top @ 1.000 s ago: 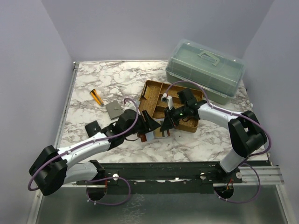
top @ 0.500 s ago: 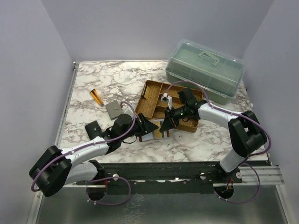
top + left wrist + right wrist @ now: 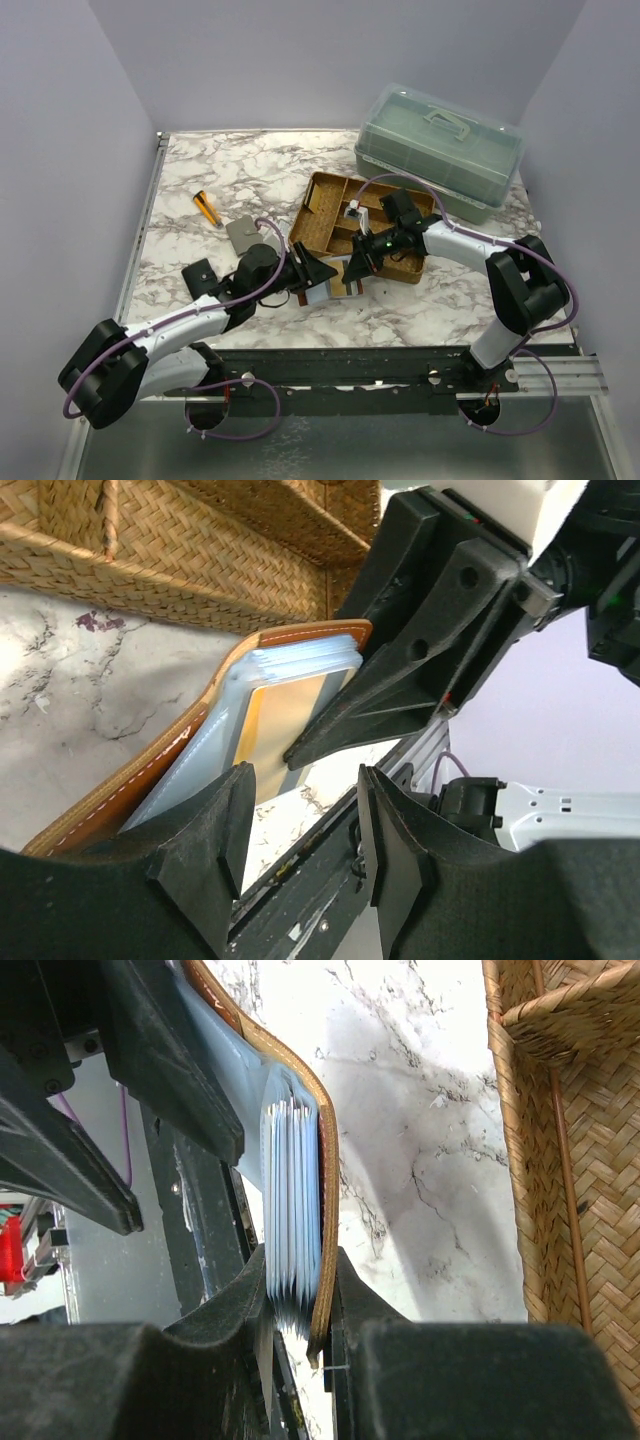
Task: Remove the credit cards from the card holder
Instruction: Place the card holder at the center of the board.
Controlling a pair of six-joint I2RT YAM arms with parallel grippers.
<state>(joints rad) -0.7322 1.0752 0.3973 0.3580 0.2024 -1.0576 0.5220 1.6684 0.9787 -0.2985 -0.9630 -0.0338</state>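
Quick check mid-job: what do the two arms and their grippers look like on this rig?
The left arm and right arm match: white link shells, bulky black joint housings, and a purple cable looping along each. The left gripper and right gripper are matte black with wedge-shaped fingers. A small green light glows near the right wrist.

The card holder [image 3: 335,289], with a credit card [image 3: 275,722] tucked in it, is held above the table in my right gripper, just before the woven tray [image 3: 325,205]. It is between my left gripper [image 3: 318,270] on its left and my right gripper [image 3: 355,266] on its right. Behind the tray, to the right, a lidded case [image 3: 440,150] stands on the table [image 3: 200,170]. Left of the tray lies a wallet [image 3: 243,233]. A second wallet [image 3: 200,275] lies nearer me and further left, and a marker [image 3: 207,208] lies behind both.
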